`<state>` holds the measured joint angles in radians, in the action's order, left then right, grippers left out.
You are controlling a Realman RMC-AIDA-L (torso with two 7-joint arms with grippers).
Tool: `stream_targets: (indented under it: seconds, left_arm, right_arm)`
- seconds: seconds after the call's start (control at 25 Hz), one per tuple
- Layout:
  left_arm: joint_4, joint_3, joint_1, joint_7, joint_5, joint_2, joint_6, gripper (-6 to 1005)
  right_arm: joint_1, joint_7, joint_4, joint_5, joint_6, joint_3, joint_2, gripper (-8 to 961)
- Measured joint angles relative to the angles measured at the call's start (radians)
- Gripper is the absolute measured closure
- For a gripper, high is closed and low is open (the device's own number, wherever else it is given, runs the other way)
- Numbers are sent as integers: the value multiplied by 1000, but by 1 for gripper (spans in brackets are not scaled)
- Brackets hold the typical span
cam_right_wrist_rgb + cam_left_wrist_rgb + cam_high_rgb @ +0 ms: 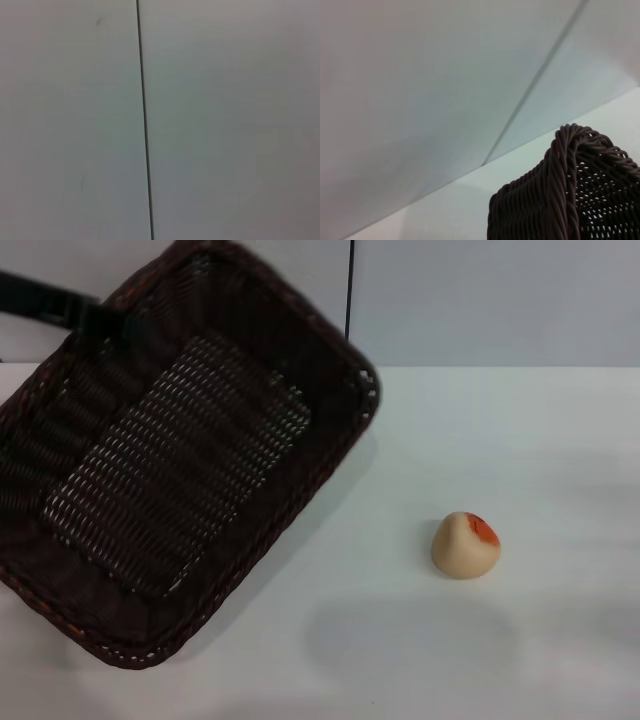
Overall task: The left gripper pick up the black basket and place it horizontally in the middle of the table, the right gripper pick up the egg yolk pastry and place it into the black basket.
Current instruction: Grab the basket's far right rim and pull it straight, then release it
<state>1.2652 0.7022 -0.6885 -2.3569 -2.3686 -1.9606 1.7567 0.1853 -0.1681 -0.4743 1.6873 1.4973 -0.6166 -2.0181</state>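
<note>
The black basket [180, 470] fills the left half of the head view, turned at an angle with its open side facing up toward me. It hangs tilted above the white table [540, 440]. My left gripper [95, 320] shows as a dark bar coming in from the upper left and meets the basket's far rim. The left wrist view shows one woven corner of the basket [580, 195]. The egg yolk pastry [465, 545] lies on the table to the right of the basket, its orange-red patch on top. My right gripper is out of view.
A pale wall with a dark vertical seam [350, 300] stands behind the table; the right wrist view shows only that wall and its seam [145, 125]. Bare tabletop lies around the pastry and along the front edge.
</note>
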Motion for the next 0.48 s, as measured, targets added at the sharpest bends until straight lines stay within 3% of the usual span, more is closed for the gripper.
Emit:
stream_targets:
  seconds: [0.12,0.16,0.36,0.48]
  left_arm:
    - [-7,0,-17,11,5,2,10,789]
    - [-42,2,-78,52,9,10,38,789]
    - [-67,3,-110,80,9,14,52,789]
    - [-124,4,-184,171,5,16,73,788]
  right_arm:
    - [-5,0,1,0,3,0,-2,391]
    - [-10,0,2,0,4,0,-3,391]
    - [-19,1,10,0,5,-1,-6,390]
    - [-23,2,13,0,7,-2,-9,390]
